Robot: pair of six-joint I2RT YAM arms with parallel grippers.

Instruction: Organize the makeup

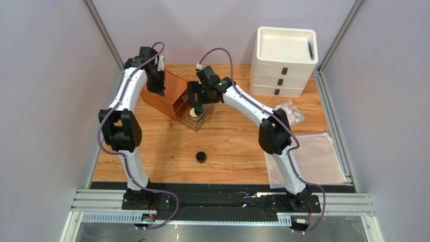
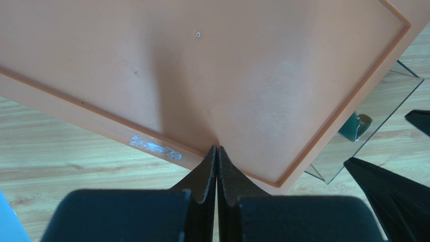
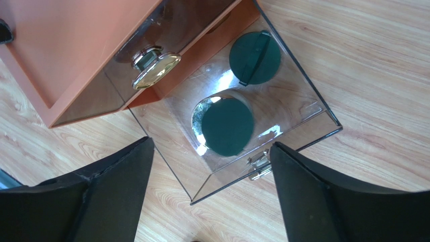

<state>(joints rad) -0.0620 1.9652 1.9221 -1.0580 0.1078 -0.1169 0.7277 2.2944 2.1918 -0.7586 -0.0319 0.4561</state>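
A pale, straight-grained wooden table (image 1: 227, 146) stands between plain lilac walls (image 1: 45, 75). On it sits a smooth orange box (image 1: 171, 97). Its clear drawer (image 3: 303, 108), pulled out, holds two flat dark green discs (image 3: 228, 126), and a gold knob (image 3: 155, 68) shows on the front of the box's closed upper drawer. A black pot (image 1: 201, 157) stands nearer the arms. The right gripper (image 3: 211, 146) hangs spread wide over the drawer, empty; the left gripper (image 2: 217, 151) is pinched closed, tips at the box top. White stacked drawers (image 1: 284, 60), a printed packet (image 1: 290, 112) and a plastic bag (image 1: 308, 159) lie to the right.
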